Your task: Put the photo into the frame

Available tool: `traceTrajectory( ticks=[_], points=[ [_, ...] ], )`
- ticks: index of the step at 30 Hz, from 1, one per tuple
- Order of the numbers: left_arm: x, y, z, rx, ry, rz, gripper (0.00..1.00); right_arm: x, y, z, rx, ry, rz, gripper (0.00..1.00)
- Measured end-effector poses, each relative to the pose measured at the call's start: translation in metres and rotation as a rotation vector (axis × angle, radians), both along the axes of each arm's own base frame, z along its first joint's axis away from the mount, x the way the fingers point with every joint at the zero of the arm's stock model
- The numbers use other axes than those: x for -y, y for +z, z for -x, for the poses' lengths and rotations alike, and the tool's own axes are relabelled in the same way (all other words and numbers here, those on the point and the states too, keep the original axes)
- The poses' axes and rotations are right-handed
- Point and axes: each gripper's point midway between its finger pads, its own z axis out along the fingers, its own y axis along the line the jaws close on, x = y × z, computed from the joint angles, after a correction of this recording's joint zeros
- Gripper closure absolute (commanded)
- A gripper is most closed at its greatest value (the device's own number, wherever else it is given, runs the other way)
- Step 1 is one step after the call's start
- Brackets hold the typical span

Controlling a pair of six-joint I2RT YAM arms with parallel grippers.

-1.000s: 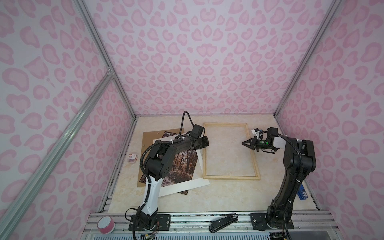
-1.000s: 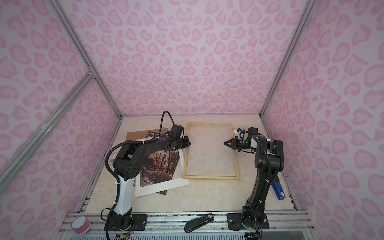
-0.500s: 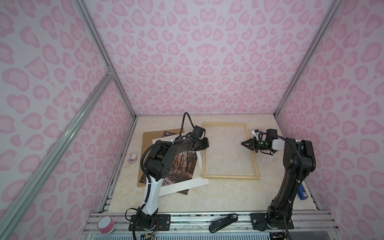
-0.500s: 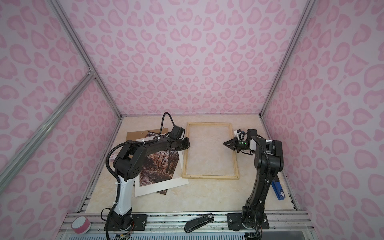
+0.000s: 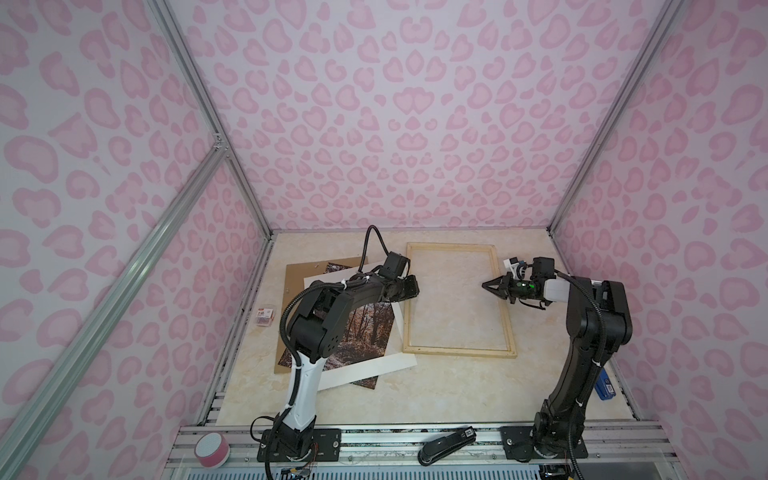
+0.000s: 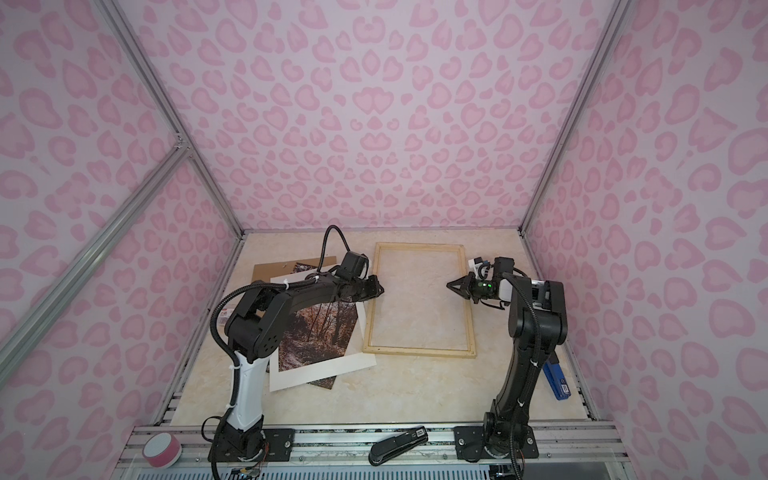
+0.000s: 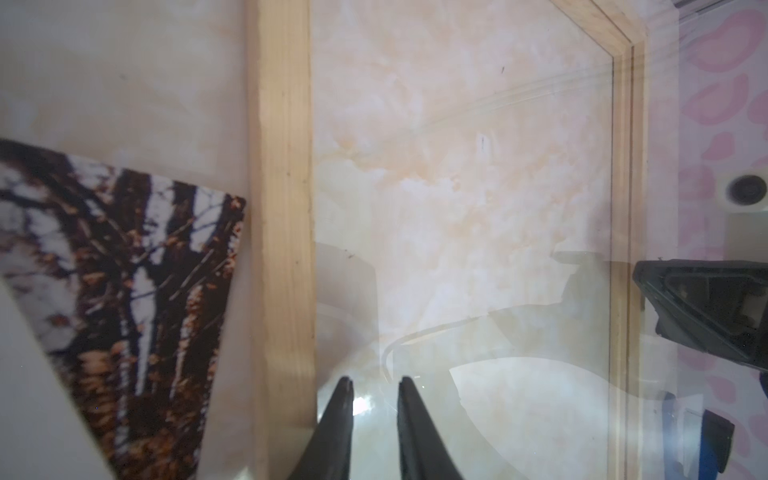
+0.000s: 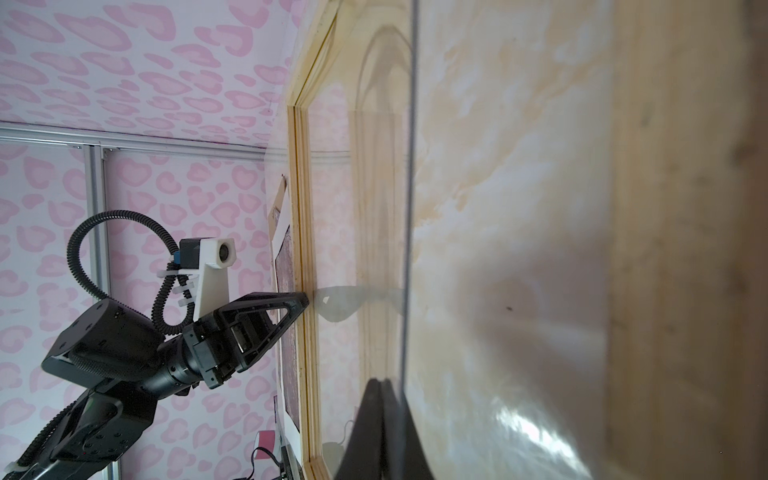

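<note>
The photo [image 5: 365, 332] [image 6: 316, 332], an autumn forest print, lies face up on the left of the table under a white mat [image 5: 374, 365]; one of its corners shows in the left wrist view [image 7: 124, 270]. The pale wooden frame [image 5: 457, 353] [image 6: 419, 351] [image 7: 282, 208] [image 8: 305, 208] lies flat in the middle with a clear pane in it. My left gripper [image 5: 411, 286] [image 6: 376, 286] [image 7: 376, 382] hovers at the frame's left rail, slightly open and holding nothing. My right gripper [image 5: 486, 285] [image 6: 449, 285] [image 8: 380, 382] is shut over the frame's right side, beside a clear pane's edge.
A brown backing board [image 5: 295, 278] lies under the photo and mat. A small box [image 5: 265, 316] sits by the left wall and a blue object [image 5: 604, 386] by the right wall. A pink tape roll [image 5: 212, 451] and a black stapler [image 5: 446, 444] rest on the front rail.
My left gripper's jaws have come slightly apart. Both arms have stayed almost where they were.
</note>
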Motion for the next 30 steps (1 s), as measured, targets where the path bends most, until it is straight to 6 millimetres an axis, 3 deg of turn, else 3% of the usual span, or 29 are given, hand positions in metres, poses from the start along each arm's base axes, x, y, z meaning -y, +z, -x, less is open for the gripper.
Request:
traceTrajectory(
  ticks=[4, 11, 19, 30],
  points=[
    [-0.001, 0.007, 0.0, 0.01, 0.001, 0.007, 0.69, 0.0, 0.002, 0.0, 0.008, 0.002, 0.004, 1.0],
    [-0.001, 0.031, 0.0, 0.045, -0.001, 0.035, 0.51, 0.003, 0.002, -0.001, 0.016, 0.0, 0.039, 0.79],
    [-0.002, 0.059, -0.004, 0.102, -0.005, 0.067, 0.49, 0.007, 0.0, -0.002, 0.016, -0.004, 0.089, 0.64],
    [-0.005, 0.064, -0.002, 0.115, -0.011, 0.061, 0.49, 0.014, 0.001, -0.001, 0.006, -0.011, 0.177, 0.53]
  ],
)
